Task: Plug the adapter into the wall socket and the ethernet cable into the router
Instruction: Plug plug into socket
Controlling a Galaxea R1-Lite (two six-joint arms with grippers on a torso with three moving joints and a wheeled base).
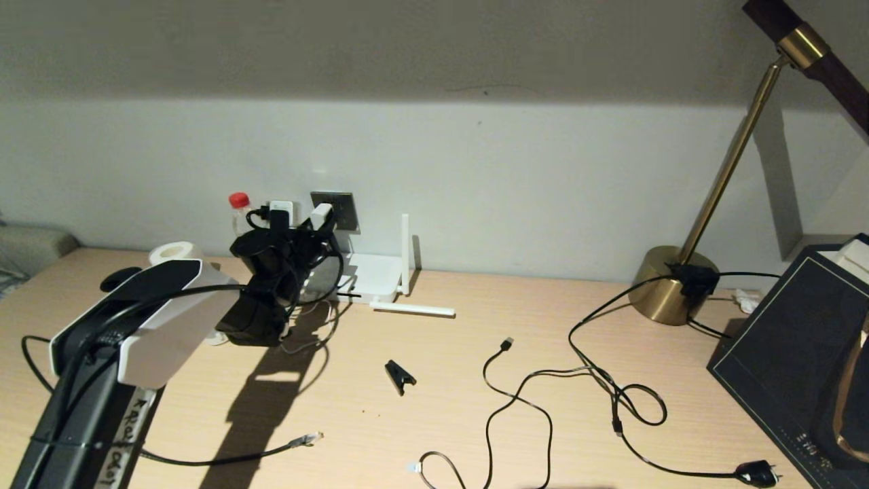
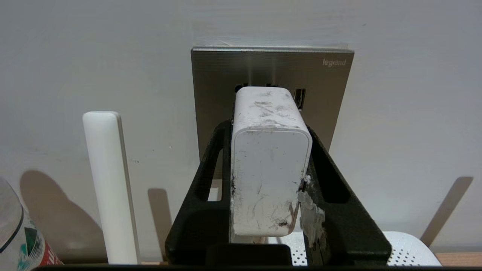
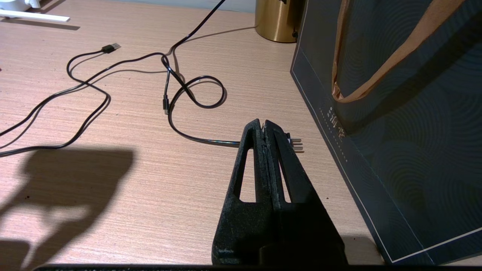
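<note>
My left gripper [image 2: 269, 128] is shut on the white adapter [image 2: 271, 169], one black finger on each side of it. The adapter's far end sits at the dark pin holes of the grey wall socket [image 2: 211, 82]; its prongs are hidden. From the head, the left gripper [image 1: 313, 231] holds the adapter [image 1: 320, 216] against the wall socket [image 1: 344, 209]. The white router [image 1: 370, 278] lies just below, one antenna upright. The ethernet cable [image 1: 224, 460] lies on the desk front left, its clear connector [image 1: 305, 439] free. My right gripper [image 3: 262, 123] is shut and empty, well above the desk.
A red-capped bottle [image 1: 239, 207] and a tape roll [image 1: 175, 252] stand left of the socket. A black clip [image 1: 399, 375], a USB-tipped cable [image 1: 506, 343] and a lamp cord with a black plug [image 3: 295, 142] lie mid-desk. Brass lamp base [image 1: 669, 285] and dark bag [image 1: 801, 353] sit right.
</note>
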